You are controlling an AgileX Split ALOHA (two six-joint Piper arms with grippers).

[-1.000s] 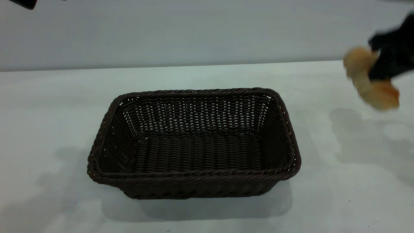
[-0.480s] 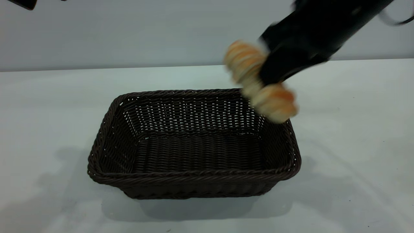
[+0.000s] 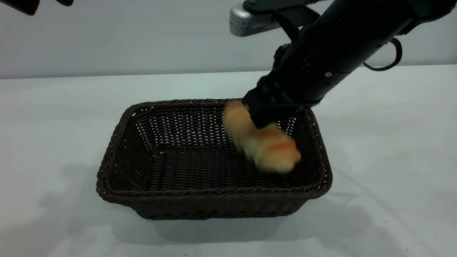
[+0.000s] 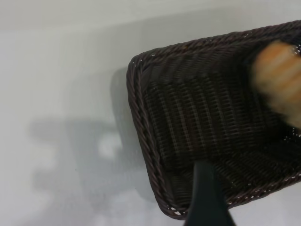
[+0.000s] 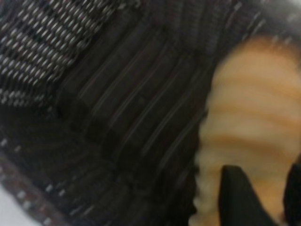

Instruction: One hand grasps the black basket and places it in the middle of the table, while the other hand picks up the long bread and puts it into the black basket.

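Right pincer letting go of the bread, reached down over the basket's two-o'clock corner. Bread blurred, dropping into the basket toward its three-o'clock end; contact with the woven floor not discernible. Basket sat mid-tabletop. Left pincer parked high at ten o'clock, open.

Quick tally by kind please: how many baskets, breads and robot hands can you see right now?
Baskets: 1, the black basket on the table.
Breads: 1, the long bread, just released into the basket by the right hand.
Hands: 2, the right one plus the left hand, raised at the far left corner.
Total: 4.
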